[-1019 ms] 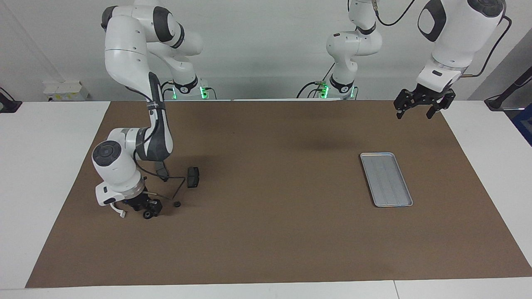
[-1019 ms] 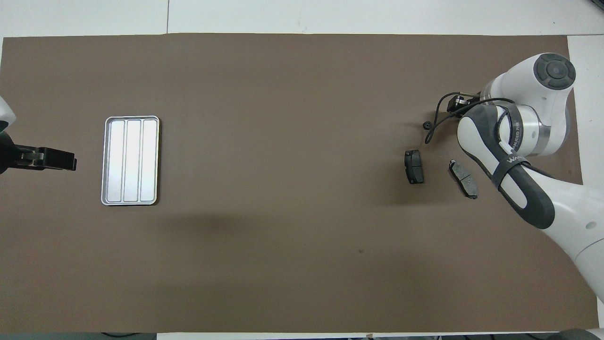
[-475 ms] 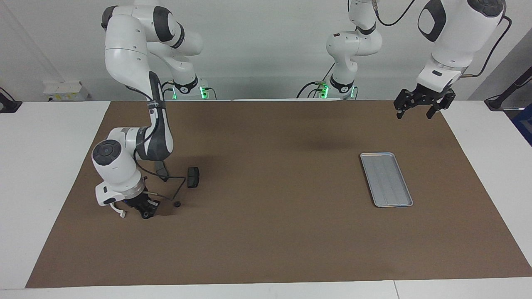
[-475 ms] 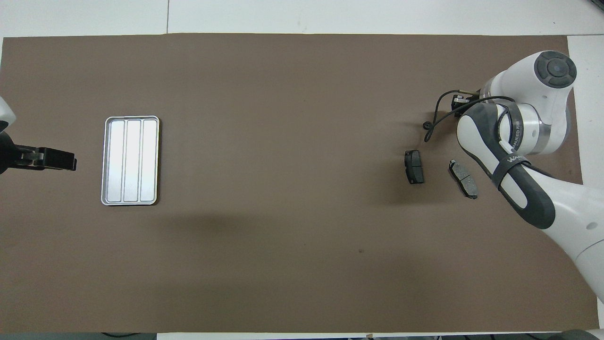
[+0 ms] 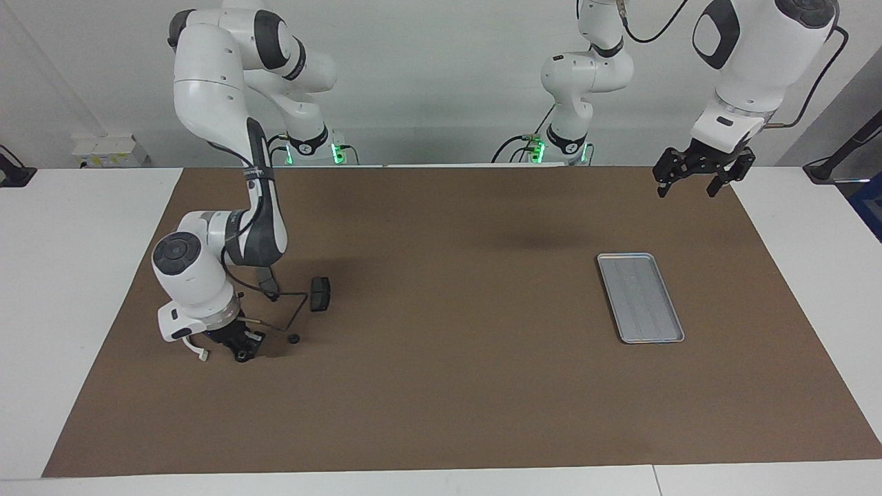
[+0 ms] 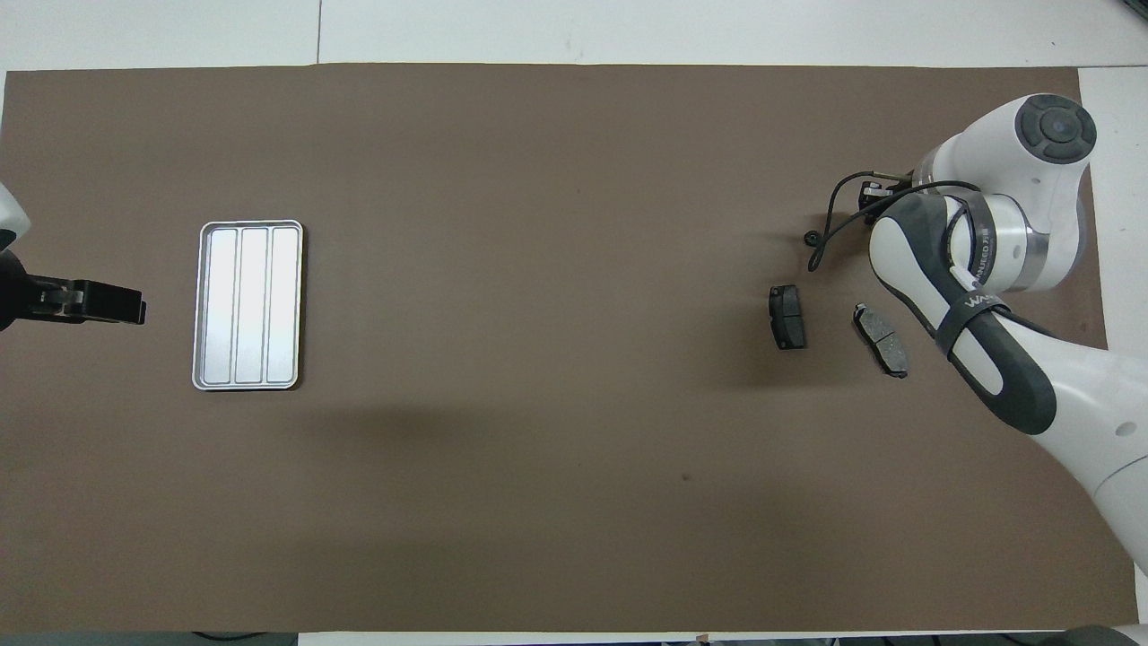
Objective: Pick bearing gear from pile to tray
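Facing view: a white desk carried a broad brown mat. The right arm reached down over the pile at its own end of the mat. The left arm waited, raised. A silver tray lay flat toward the left arm's end, well apart from the pile. Two dark brake pads lay nearer to the robots than the right tool, which sat low at the mat, clamped on a small black round piece. A second round piece lay just beside it. The left tool hung over the mat's edge, its fingers apart and holding nothing.
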Tool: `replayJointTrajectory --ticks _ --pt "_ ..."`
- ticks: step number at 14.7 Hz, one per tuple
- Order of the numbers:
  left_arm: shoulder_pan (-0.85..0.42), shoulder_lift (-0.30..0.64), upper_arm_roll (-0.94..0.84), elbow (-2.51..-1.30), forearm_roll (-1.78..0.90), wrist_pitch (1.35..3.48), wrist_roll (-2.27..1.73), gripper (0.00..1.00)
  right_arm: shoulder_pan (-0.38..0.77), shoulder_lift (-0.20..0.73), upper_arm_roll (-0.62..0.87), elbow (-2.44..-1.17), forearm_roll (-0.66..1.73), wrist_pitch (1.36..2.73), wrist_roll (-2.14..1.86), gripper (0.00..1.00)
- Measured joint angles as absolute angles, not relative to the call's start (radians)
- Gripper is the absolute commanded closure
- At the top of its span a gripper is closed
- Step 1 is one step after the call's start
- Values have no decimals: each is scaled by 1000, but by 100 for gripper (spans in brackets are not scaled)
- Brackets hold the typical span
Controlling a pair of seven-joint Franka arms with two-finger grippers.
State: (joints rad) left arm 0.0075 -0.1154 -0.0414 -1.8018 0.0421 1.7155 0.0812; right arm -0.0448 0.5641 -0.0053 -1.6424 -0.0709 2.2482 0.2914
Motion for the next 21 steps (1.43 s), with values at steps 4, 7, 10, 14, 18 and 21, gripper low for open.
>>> replayJointTrajectory --ticks 4,7,10,14,18,21 --pt "8 -115 -41 -1802 42 1716 81 0 -36 554 -5 -1590 -77 2158 291 100" --pt "8 -115 -41 -1802 42 1716 81 0 -23 521 -4 -1576 -106 2094 291 100" --pt "8 -115 -41 -1802 42 1716 81 0 5 460 -1 -1570 -108 2003 291 100" --pt "8 -115 -41 -1802 42 1716 81 0 70 374 4 -1547 -108 1850 297 100" --pt "8 -115 -41 -1802 42 1716 81 0 177 296 10 -1515 -103 1719 440 100" --pt "8 -115 -41 -1802 42 1716 81 0 284 252 14 -1514 -73 1676 614 100"
